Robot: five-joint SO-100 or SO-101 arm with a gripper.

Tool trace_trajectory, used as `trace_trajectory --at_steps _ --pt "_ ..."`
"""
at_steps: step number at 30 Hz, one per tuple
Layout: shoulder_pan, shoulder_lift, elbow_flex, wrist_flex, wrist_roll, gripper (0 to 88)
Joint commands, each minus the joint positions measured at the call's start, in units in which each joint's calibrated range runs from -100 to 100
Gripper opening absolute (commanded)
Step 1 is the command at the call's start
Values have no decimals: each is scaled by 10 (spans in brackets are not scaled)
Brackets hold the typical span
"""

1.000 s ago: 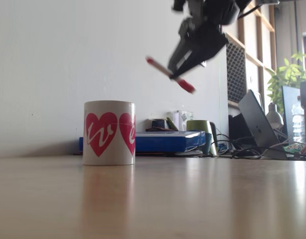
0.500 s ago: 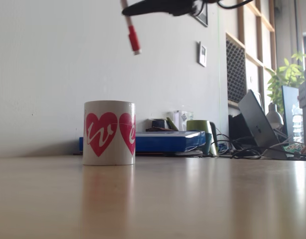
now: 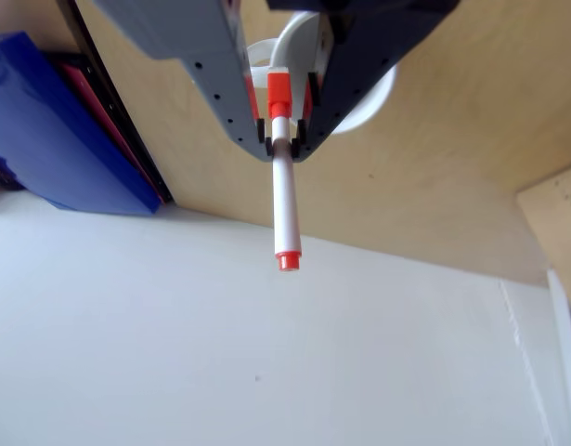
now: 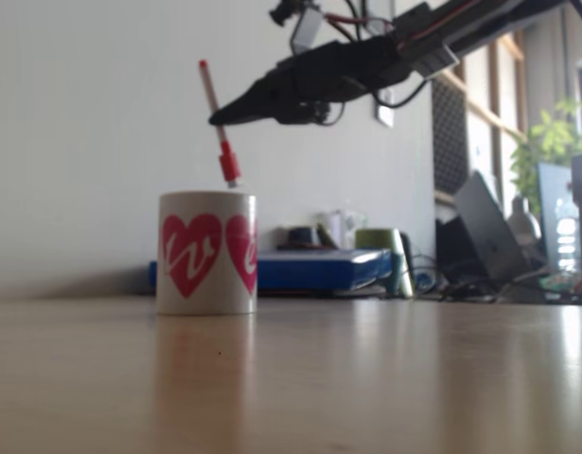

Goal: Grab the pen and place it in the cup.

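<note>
Black arm (image 4: 366,61), grey-and-black gripper (image 3: 283,144)

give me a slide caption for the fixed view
Gripper holds the pen capped end down just above the heart-printed cup.

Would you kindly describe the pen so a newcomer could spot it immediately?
In the fixed view, find the white mug with pink-red hearts on the wooden table. Directly above its rim, the dark gripper holds the pen, tilted. It is the slim white stick with an orange-red cap pointing down.
</note>
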Motion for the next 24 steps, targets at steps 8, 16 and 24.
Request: trace_trajectory --at_steps 8,16,24 --pt "-24 0 -10 -5 -37 11" --pt "-58 6 -1 -5 -37 11" --pt "-49 42 9 -12 -37 11"
